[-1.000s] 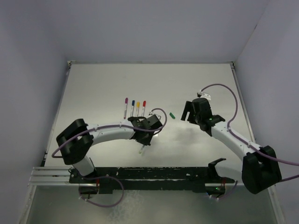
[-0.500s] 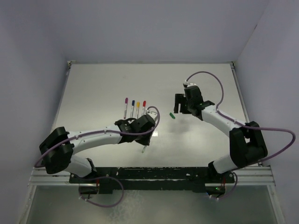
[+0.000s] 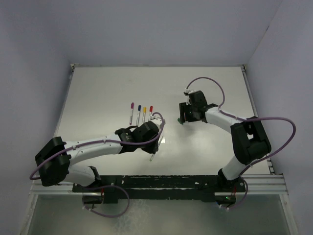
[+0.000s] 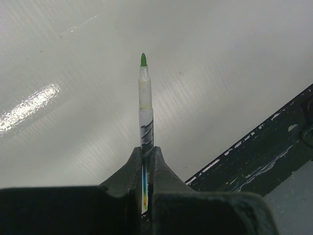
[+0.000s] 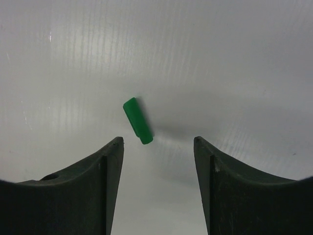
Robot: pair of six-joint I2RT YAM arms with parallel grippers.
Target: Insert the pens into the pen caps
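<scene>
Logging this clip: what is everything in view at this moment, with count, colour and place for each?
Pens in a row: four, white with purple, blue, yellow and red far ends, lying side by side on the table left of centre.
Green-tipped pen: one, white barrel, clamped in the left gripper, tip pointing away from it.
Green cap: one, lying on the table just ahead of the right gripper's fingers.
Table: one, glossy white.
Rail: one, black, along the table's near edge.
Walls: pale, around the table.
Left gripper: black, shut on the green-tipped pen.
Right gripper: black, open over the green cap.
</scene>
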